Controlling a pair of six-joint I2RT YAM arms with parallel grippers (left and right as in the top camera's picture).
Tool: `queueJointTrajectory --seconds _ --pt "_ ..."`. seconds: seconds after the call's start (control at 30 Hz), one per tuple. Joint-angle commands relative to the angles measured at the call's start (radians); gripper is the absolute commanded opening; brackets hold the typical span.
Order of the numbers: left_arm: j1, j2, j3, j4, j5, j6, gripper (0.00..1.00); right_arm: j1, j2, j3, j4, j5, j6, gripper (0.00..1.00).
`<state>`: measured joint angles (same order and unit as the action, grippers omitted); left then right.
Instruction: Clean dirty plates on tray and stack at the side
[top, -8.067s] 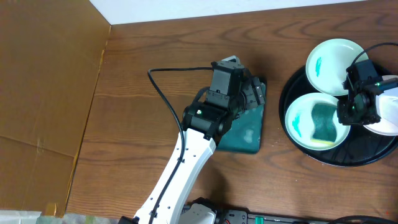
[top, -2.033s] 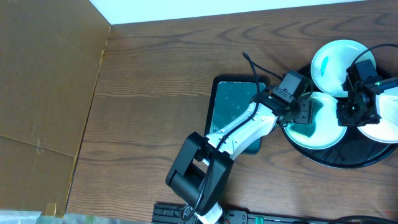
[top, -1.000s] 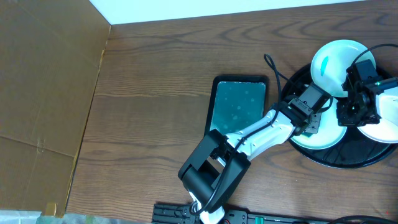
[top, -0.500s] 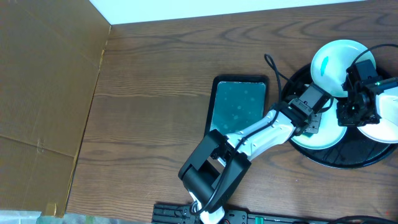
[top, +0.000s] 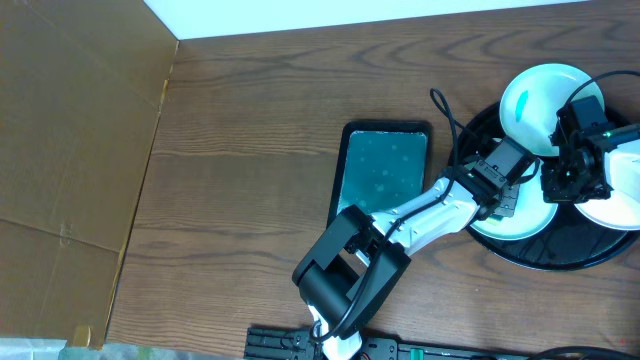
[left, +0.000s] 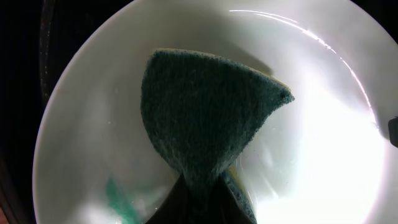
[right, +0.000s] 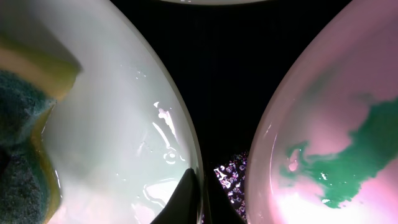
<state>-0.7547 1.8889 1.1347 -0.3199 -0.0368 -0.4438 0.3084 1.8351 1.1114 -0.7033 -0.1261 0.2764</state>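
Your left gripper (top: 505, 194) hangs directly over the middle plate (left: 81, 143), which lies on the near-left part of the tray (top: 560, 256) at the right end of the table (top: 250, 130). The far plate (top: 535, 95) sits at the tray's far edge. The right plate (right: 323, 106) lies just beside the middle one, with a strip of black tray between their rims.

From overhead you see much of the middle plate, since the left arm covers only its left part. The right plate is cut off by the picture's edge and partly hidden under your right gripper (top: 556, 186). In the left wrist view the fingers are only a dark shape at the bottom edge.

The left gripper's fingers are pinched together on a teal sponge (left: 202, 118), whose broad face rests in the plate's bowl. A turquoise smear (left: 118, 199) lies on the plate beside it. The right gripper is clamped on the middle plate's right rim, one finger inside and one outside. A green smear marks the right plate. The teal tray (top: 385, 165) lies to the left, well apart from both grippers.
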Motion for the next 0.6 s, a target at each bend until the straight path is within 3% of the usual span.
queueJointTrajectory --seconds 0.0,0.23,0.57 --pt "-0.002 0.043 -0.018 -0.023 -0.021 0.006 0.07 0.008 0.004 0.005 -0.007 0.017 -0.013 0.02" --pt "0.04 0.02 -0.018 -0.09 -0.249 -0.002 0.07 0.008 0.004 0.005 -0.008 0.021 -0.013 0.02" --pt "0.136 -0.044 -0.018 -0.093 -0.264 -0.002 0.07 0.008 0.004 0.005 -0.008 0.024 -0.02 0.02"
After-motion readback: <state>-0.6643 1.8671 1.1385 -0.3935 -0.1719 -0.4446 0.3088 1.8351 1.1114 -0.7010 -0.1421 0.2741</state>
